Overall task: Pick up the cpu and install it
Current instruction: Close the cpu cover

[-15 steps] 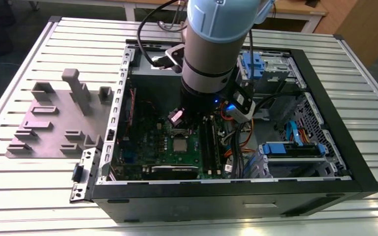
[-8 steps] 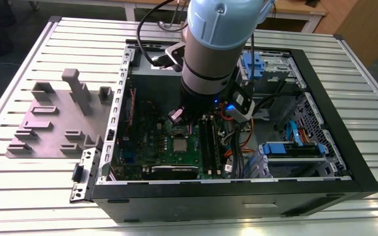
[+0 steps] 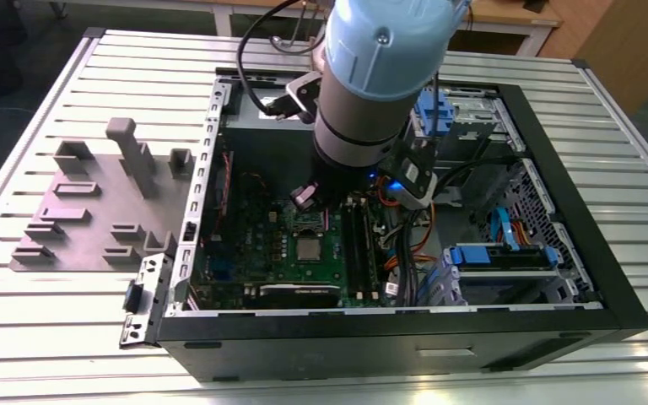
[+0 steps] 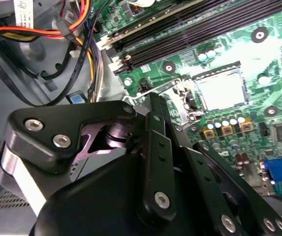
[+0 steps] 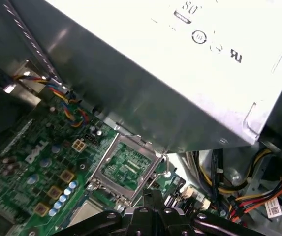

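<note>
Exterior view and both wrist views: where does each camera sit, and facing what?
Exterior view: off the arm, above, looking down into the open black computer case on the slatted metal table; the pale blue arm shows.
Second wrist view: on the arm, looking past the black gripper at the small silvery square cpu on the green circuit board.
First wrist view: on the arm, facing the grey metal box; gripper shows.
Shared: both wrist views show gripper and board.

Robot arm (image 3: pixel 378 80): one was seen
Computer case (image 3: pixel 414 342): one was seen
Green board (image 3: pixel 284 263): one was seen
Cpu (image 3: pixel 306 247): one was seen
Grey fixture (image 3: pixel 94 211): one was seen
Table (image 3: pixel 65 337): one was seen
</note>
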